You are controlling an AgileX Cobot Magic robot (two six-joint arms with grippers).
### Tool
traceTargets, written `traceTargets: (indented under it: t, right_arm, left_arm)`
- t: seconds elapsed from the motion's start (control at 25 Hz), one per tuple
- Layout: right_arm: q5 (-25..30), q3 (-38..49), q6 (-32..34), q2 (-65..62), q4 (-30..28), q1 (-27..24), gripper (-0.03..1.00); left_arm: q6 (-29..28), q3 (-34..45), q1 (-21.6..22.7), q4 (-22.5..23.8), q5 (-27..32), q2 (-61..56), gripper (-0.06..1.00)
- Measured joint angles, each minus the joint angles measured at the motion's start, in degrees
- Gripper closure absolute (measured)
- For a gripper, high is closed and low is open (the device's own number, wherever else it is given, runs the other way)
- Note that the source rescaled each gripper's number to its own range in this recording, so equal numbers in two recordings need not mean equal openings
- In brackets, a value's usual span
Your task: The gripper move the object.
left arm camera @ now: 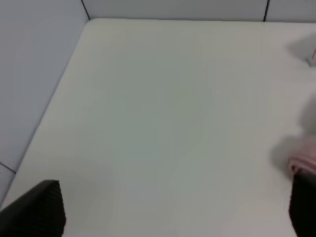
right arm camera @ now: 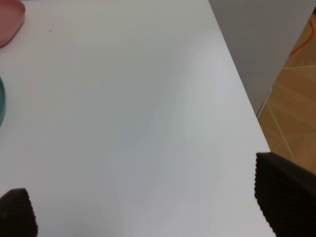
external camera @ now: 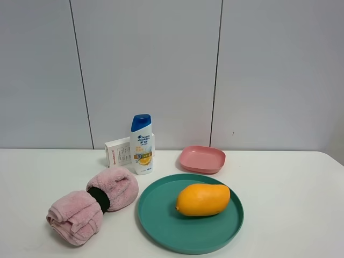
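Observation:
An orange-yellow mango (external camera: 202,199) lies on its side on a round teal plate (external camera: 161,223) at the front middle of the white table. Neither arm shows in the exterior high view. In the left wrist view my left gripper (left arm camera: 175,210) is open and empty, its black fingertips (left arm camera: 39,210) wide apart over bare table, with the edge of the pink towel (left arm camera: 303,160) beside one of them. In the right wrist view my right gripper (right arm camera: 148,210) is open and empty over bare table near its right edge. The mango is out of both wrist views.
A rolled pink towel (external camera: 91,204) lies left of the plate. A shampoo bottle (external camera: 142,145) and a small white box (external camera: 117,151) stand behind it. A pink square dish (external camera: 202,159) sits behind the plate. The table's right edge (right arm camera: 242,89) drops to a wooden floor.

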Motion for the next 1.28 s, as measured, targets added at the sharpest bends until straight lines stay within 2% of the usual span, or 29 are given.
traceTargets:
  t: [0.28,0.56,0.8,1.28]
  right_arm:
    - [0.0,0.0,0.0,0.0,0.0,0.0,-0.03]
    - [0.0,0.0,0.0,0.0,0.0,0.0,-0.03]
    - [0.0,0.0,0.0,0.0,0.0,0.0,-0.03]
    - [0.0,0.0,0.0,0.0,0.0,0.0,-0.03]
  left_arm:
    - [-5.6,11.9,0.0,-1.1,2.5,-15.9,0.28]
    - [-6.1,18.5,0.0,-1.1,2.1,-24.2,0.28]
    - [-6.0,20.4,0.0,-1.1,-0.2,-24.3,0.28]
    - [-6.0,20.4,0.0,-0.9,-0.7,-24.3,0.27]
